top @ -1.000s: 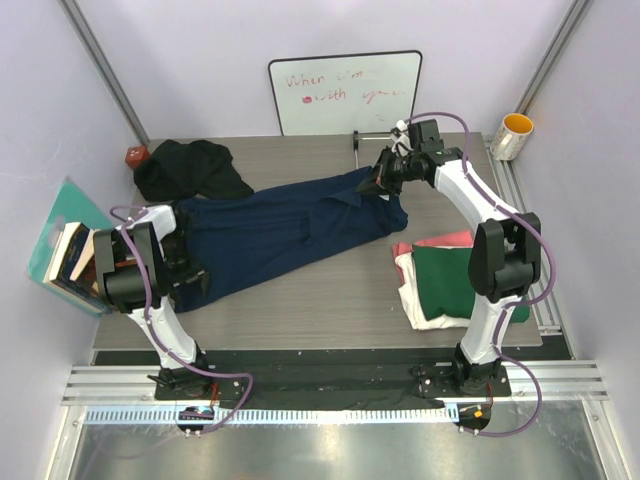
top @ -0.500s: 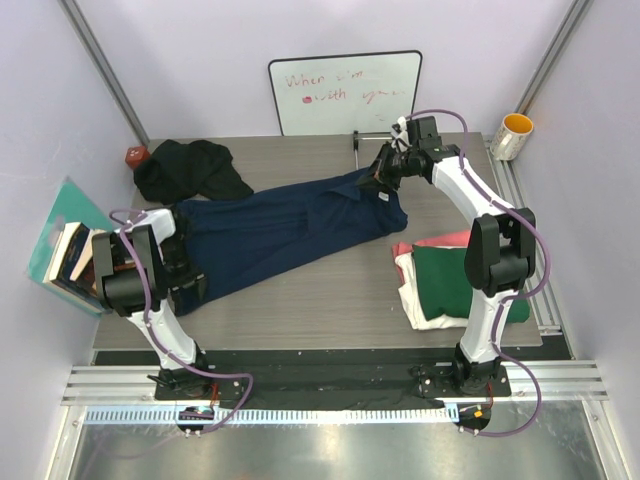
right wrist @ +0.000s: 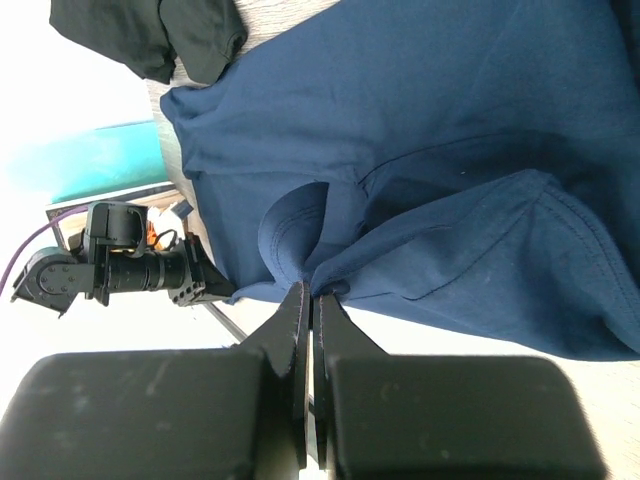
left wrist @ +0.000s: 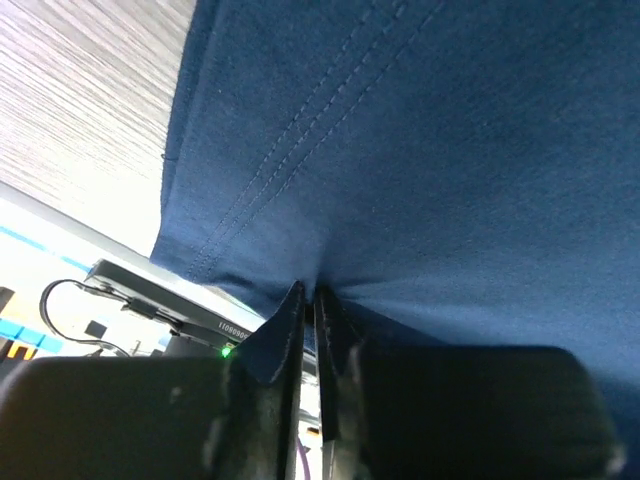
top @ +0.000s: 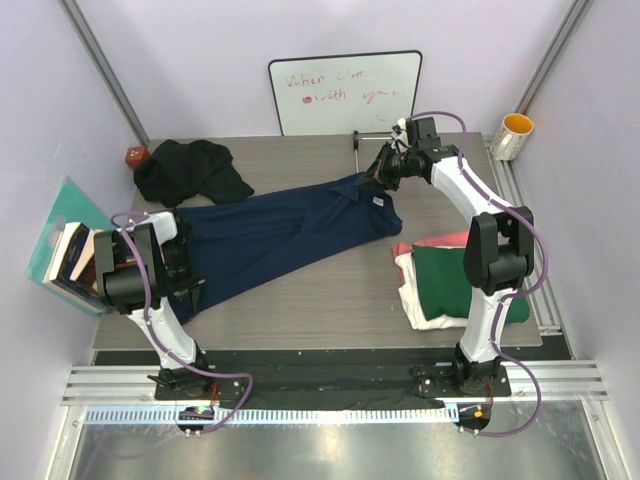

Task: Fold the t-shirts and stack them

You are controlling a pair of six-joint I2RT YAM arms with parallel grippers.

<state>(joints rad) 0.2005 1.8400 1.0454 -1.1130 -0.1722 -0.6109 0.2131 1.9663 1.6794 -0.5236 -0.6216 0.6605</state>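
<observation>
**Top external view: navy shirt pinched at both ends, stretched diagonally**

Navy t-shirt (top: pixel 290 232) lies on the surface (top: pixel 320 300), drawn out in a long band from near-left to far-right.

Left claw (left wrist: pixel 310 300): fingers closed together on a small fold of navy cloth just inside the double-stitched hem. The hem edge runs diagonally beside it. Wood grain shows past that edge, and the near rail sits just below, so this grip is close to the surface's near-left edge.

Right claw (right wrist: pixel 308 292): closed, nipping a pucker of navy cloth at the far-right end of the shirt, where the seamed folds bunch.

Black t-shirt (top: pixel 190 170): crumpled at the far-left corner, its near edge just beside the navy shirt.

Stack at near-right: dark green t-shirt (top: pixel 452 280) on top, cream-white t-shirt (top: pixel 418 308) under it, pink-red t-shirt (top: pixel 440 241) showing at the far edge. The stack is apart from the navy shirt.

Open room: bare surface in the near middle, between the navy band and the stack, plus a strip at the far edge in front of the whiteboard (top: pixel 345 92). Books (top: pixel 70 255) crowd the left edge beside the left arm.
</observation>
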